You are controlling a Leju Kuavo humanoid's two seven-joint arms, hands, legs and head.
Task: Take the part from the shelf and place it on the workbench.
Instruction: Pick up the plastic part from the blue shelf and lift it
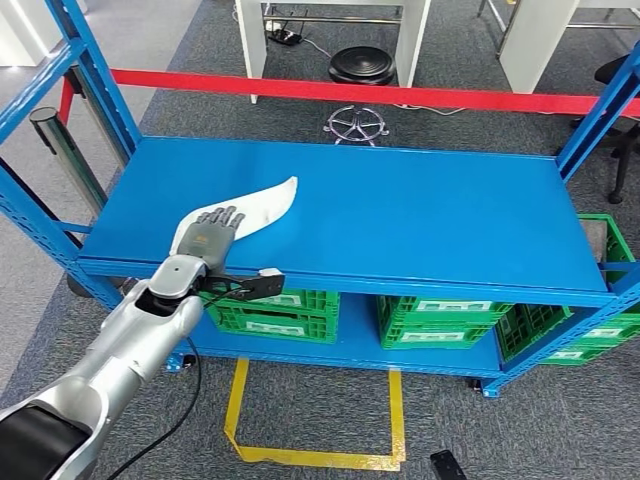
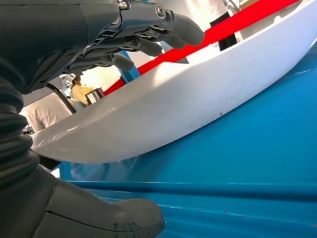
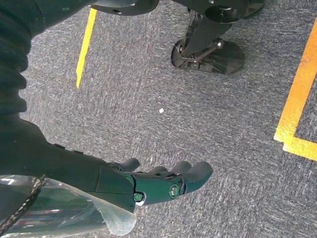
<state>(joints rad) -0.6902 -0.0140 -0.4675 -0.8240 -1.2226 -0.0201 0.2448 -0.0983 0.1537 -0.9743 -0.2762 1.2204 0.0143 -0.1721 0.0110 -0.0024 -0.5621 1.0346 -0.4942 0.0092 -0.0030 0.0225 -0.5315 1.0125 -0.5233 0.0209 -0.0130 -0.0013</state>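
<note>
On the shelf (image 1: 423, 215), left hand (image 1: 210, 235) straddles white part (image 1: 266, 205).

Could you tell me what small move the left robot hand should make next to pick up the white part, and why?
Probably close the fingers and thumb on the white part. In the wrist view the fingers lie above it and the thumb below, near the blue shelf front edge, with gaps showing. The left robot hand seems placed but not yet gripping.

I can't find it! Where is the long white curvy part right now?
In the head view, the long white curved part lies on the left side of the blue metal shelf, near its front edge, with the robot's left hand over its near end.
</note>
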